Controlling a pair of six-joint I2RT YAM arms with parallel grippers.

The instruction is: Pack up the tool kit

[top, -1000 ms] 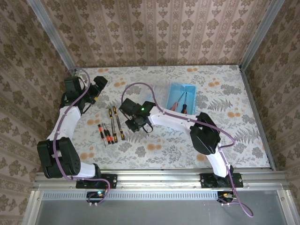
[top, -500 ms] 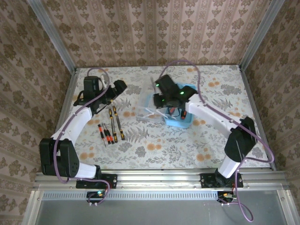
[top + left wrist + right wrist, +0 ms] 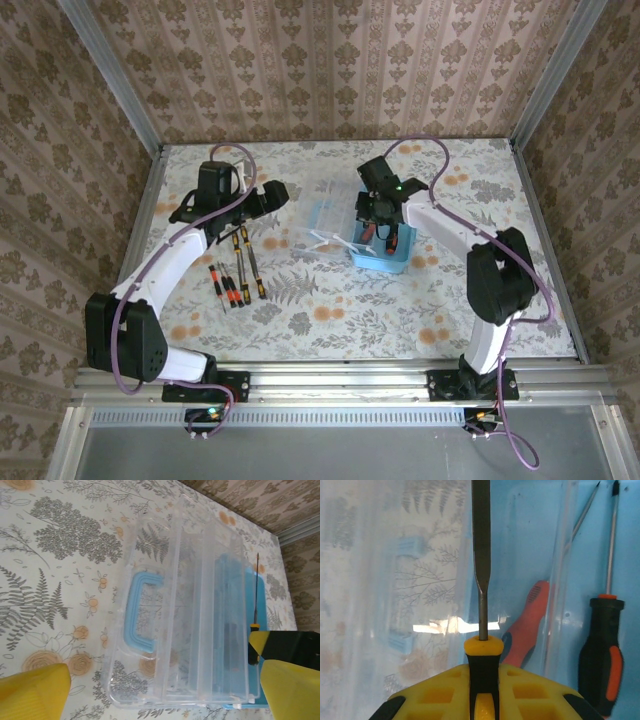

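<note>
- right jaws clamped on a screwdriver [image 3: 481, 570] — held over the open case [image 3: 383, 262]; two more inside
- left jaws wide — facing lid [image 3: 190, 580]; spares [image 3: 235, 272] on desk [image 3: 330, 320]

Damask-papered walls [image 3: 330, 70], floral-print tabletop [image 3: 340, 322], aluminium front rail [image 3: 340, 379]

1 case [image 3: 190, 630], 3 screwdrivers [image 3: 600, 645] at it — the loose row [image 3: 236, 272] too small to count.

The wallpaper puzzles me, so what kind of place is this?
Likely a staged test booth, not a home: wallpapered panels box in a floral-covered table, with a metal rail along its near edge.
</note>
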